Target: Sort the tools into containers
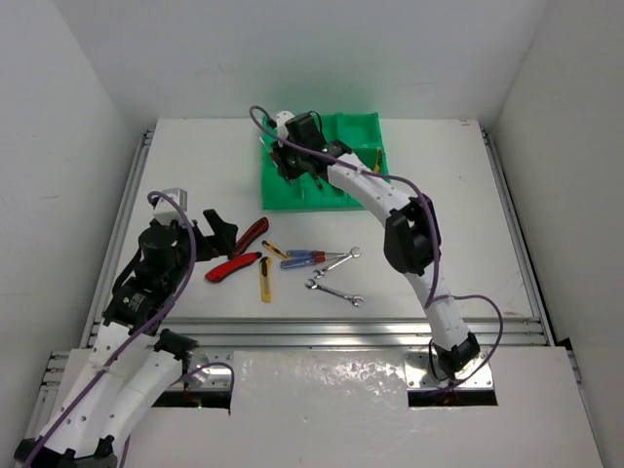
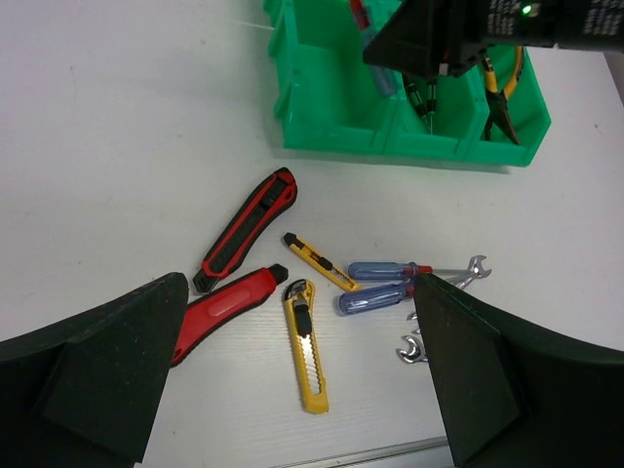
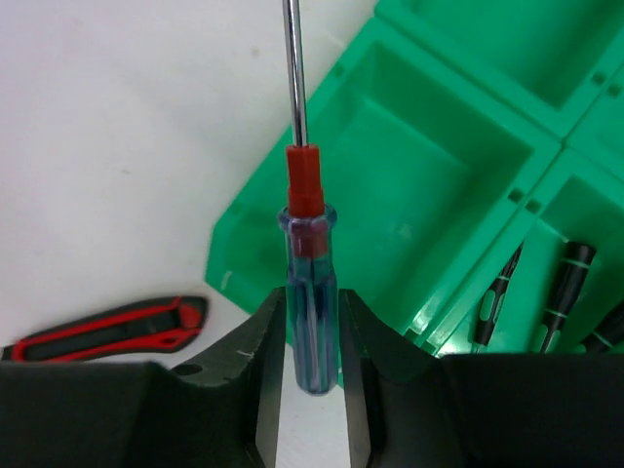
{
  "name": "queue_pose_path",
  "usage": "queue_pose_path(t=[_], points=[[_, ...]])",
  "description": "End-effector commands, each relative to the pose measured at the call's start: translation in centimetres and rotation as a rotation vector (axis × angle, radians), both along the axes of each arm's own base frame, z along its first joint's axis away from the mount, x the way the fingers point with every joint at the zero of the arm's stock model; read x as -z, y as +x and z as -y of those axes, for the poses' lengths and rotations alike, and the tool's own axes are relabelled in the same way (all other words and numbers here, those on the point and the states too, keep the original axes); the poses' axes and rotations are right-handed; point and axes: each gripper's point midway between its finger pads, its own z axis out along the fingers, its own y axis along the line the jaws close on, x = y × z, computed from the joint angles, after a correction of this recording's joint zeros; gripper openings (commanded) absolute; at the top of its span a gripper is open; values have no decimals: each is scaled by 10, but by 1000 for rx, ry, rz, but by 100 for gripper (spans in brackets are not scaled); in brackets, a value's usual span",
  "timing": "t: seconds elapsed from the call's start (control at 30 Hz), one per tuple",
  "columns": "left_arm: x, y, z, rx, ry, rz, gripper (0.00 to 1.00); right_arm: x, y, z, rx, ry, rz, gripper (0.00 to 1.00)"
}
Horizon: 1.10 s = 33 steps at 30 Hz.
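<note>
Right tool [image 3: 310, 336] clamps the blue-handled screwdriver [image 3: 308, 283], shaft running straight out ahead, over the empty near-left compartment [image 3: 409, 185] of the green tray [image 3: 255, 249]; left tool [image 2: 297, 292] gapes wide, empty, above the counter [image 2: 117, 117].

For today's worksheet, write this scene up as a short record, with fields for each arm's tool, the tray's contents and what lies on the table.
Right tool: shut on a blue-handled screwdriver, over the green tray, left side
Left tool: open, empty, above the loose items
Tray contents seen: dark screwdrivers in one compartment, yellow-handled pliers in another
On the table: two red-black utility knives, two yellow box cutters, two blue screwdrivers, silver wrenches
</note>
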Motion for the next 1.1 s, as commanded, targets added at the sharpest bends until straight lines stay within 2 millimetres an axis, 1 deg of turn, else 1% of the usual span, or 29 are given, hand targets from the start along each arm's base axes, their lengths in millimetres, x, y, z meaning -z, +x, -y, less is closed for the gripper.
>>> queue_pose_path(t=[0.0, 0.03, 0.07, 0.13, 0.2, 0.23, 0.27, 0.3, 0.33, 0.37, 0.4, 0.43, 0.47, 0.5, 0.53, 0.57, 0.6, 0.63, 0.67, 0.7, 0.73, 0.77, 0.8, 0.83, 0.87, 0.93, 0.97, 1.0, 1.07], points=[[-16, 3, 6, 26, -10, 49, 100, -21, 20, -2, 78, 73, 43, 29], [-16, 4, 7, 29, -10, 46, 100, -21, 22, 0, 83, 76, 49, 33], [-16, 4, 7, 29, -9, 47, 100, -11, 20, 1, 85, 68, 36, 37], [-16, 5, 8, 36, -7, 43, 100, -14, 27, 3, 87, 79, 62, 51], [-12, 7, 11, 53, -4, 26, 100, -14, 29, 6, 84, 60, 58, 66], [-11, 7, 12, 58, -2, 20, 100, -16, 29, 7, 80, 52, 60, 80], [-12, 8, 14, 67, 0, 15, 100, -33, 29, 8, 76, 61, 80, 81], [-5, 11, 12, 55, 15, -14, 100, -42, 23, 13, 68, 49, 84, 82], [-3, 13, 9, 35, 31, -41, 98, -32, 11, 20, 66, 25, 53, 82], [1, 16, 7, 14, 53, -73, 97, -82, 0, 29, 67, 69, 116, 82], [20, 22, 13, 27, 72, -163, 96, -93, -13, 38, 68, 75, 124, 82], [18, 25, 23, 59, 69, -188, 94, -65, -37, 55, 66, 28, 63, 83], [37, 26, 48, 110, 98, -261, 93, -118, -56, 76, 91, 73, 137, 83], [42, 27, 59, 115, 131, -282, 93, -119, -72, 93, 103, 72, 116, 84], [35, 29, 74, 137, 159, -284, 93, -88, -97, 112, 105, 37, 30, 84], [56, 25, 101, 187, 239, -347, 93, -83, -118, 128, 110, 40, -27, 84], [61, 26, 113, 206, 283, -367, 93, -107, -143, 145, 104, 91, -4, 84], [51, 30, 131, 238, 308, -358, 93, -68, -170, 163, 113, 59, -89, 84], [56, 26, 153, 304, 345, -370, 93, -66, -184, 171, 117, 79, -88, 84], [82, 31, 162, 337, 419, -433, 93, -84, -203, 183, 132, 142, -50, 84], [75, 39, 174, 357, 431, -431, 89, -55, -223, 193, 140, 125, -101, 84], [99, 45, 178, 387, 521, -481, 88, -55, -232, 198, 143, 146, -97, 84], [96, 53, 185, 416, 556, -473, 87, -52, -249, 204, 132, 165, -90, 84], [101, 57, 187, 439, 602, -483, 86, -51, -256, 205, 122, 170, -88, 84], [114, 63, 186, 480, 689, -499, 86, -48, -262, 210, 123, 160, -97, 84], [112, 78, 185, 505, 739, -465, 87, -48, -272, 216, 121, 157, -90, 84], [116, 77, 193, 619, 746, -460, 87, -47, -276, 217, 117, 153, -98, 84], [116, 80, 198, 667, 722, -448, 87, -46, -278, 217, 111, 155, -100, 84], [121, 87, 198, 713, 704, -458, 87, -53, -285, 211, 71, 197, -90, 84]])
